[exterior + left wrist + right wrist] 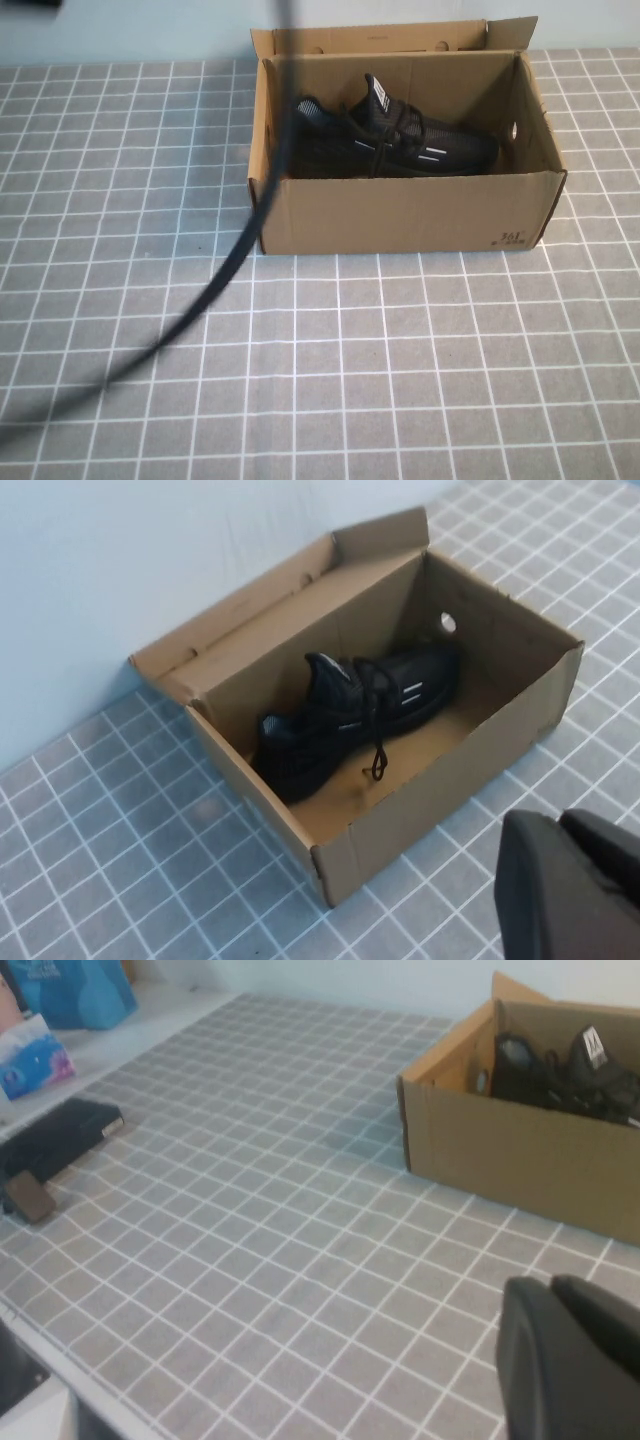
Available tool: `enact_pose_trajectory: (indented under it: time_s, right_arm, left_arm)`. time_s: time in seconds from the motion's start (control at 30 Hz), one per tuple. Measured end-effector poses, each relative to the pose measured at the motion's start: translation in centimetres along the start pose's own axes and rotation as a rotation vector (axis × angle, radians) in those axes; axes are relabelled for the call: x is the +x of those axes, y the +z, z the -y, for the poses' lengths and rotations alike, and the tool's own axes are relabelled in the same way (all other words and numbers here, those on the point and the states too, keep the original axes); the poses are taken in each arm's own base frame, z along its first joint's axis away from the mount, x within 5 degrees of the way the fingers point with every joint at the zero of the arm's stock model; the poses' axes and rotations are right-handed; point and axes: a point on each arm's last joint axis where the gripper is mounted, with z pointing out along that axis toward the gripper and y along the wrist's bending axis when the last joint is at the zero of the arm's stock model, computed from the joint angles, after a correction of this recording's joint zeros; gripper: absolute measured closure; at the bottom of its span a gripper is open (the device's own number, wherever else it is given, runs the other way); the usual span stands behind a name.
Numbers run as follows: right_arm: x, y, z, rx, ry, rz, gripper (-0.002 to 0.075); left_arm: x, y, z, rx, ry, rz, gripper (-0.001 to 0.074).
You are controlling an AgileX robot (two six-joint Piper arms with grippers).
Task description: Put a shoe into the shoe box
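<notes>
High view showed the shoe (395, 140) lying inside the open shoe box (400, 215); task looked done; left gripper (560, 825) and right gripper (550, 1290) hung clear, fingers closed, empty

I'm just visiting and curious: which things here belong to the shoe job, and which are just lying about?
Job: black knit sneaker inside the open brown cardboard shoe box; left gripper and right gripper, both shut, away from the box.

Lying about: black cable, flat black case, blue tissue pack, grey tiled tablecloth.
</notes>
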Motion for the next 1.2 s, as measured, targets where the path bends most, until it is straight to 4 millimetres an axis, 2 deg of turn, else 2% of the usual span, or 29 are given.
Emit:
enact_pose_trajectory:
  time_s: [0.1,0.3,0.4,0.57,0.73,0.97,1.2]
  right_arm:
    - [0.1,0.5,0.1,-0.001,0.003,0.017,0.0742]
    - [0.6,2.4,0.6,-0.009,0.012,0.045,0.0742]
    - [0.8,3.3,0.9,-0.008,-0.003,0.082,0.0742]
    - [0.8,4.7,1.4,-0.003,-0.001,0.175,0.0742]
    - [1.5,6.4,2.2,0.009,0.014,0.249,0.0742]
    - [4.0,9.3,3.7,0.042,0.036,0.332,0.0742]
    - [6.2,11.0,4.7,0.063,0.057,0.32,0.0742]
  left_arm:
    - [3.5,-1.9,0.9,-0.015,-0.029,0.077,0.0736]
    - [11.7,-3.2,3.2,-0.021,-0.066,0.223,0.0736]
    - [15.8,-3.0,4.3,-0.034,-0.084,0.31,0.0736]
    - [21.9,-1.4,5.9,-0.057,-0.101,0.412,0.0736]
    - [26.1,0.6,6.9,-0.089,-0.07,0.462,0.0736]
    - [31.7,4.7,8.4,-0.055,-0.057,0.295,0.0736]
    - [35.6,6.6,9.4,-0.027,-0.052,0.166,0.0736]
